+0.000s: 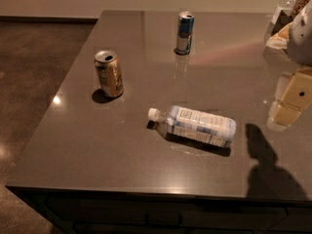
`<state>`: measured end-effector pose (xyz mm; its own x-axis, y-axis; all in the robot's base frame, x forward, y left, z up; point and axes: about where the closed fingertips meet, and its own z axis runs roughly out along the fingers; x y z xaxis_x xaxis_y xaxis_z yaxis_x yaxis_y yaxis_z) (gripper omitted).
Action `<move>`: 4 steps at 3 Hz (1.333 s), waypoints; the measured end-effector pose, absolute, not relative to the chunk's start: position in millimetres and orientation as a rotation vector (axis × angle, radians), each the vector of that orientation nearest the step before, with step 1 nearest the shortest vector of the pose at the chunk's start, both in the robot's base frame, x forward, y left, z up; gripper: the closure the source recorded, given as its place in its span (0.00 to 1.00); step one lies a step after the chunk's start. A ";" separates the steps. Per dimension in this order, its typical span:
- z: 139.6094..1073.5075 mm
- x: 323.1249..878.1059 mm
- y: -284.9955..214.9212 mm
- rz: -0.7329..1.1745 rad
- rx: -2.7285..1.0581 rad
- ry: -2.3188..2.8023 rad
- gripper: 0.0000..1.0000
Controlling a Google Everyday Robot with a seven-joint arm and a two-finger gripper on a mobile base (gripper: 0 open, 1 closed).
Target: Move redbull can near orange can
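A dark polished counter (73, 145) fills the room's corner. The orange can (109, 74) stands at left, with the redbull can (185, 32) upright, well apart, farther back. A water bottle (195, 126) lies nearer. The gripper (288, 103) hangs at far right; it is fully open.

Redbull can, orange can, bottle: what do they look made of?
Redbull can: metal, glossy blue-and-silver, shiny rim. Orange can: metal, gold sheen, silver top. Bottle: likely clear plastic, see-through, white cap. Gripper hangs at the right edge.

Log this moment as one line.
gripper: right edge, away from cans | redbull can: upright, untouched, back | orange can: upright, left, apart | bottle: lying, front
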<state>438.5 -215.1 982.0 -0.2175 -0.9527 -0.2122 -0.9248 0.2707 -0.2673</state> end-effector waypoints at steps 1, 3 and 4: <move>982.0 438.5 -215.1 -0.118 -1.713 2.216 0.00; 983.6 473.2 -199.4 -0.102 -1.607 2.215 0.00; 979.4 512.1 -185.6 -0.089 -1.497 2.217 0.00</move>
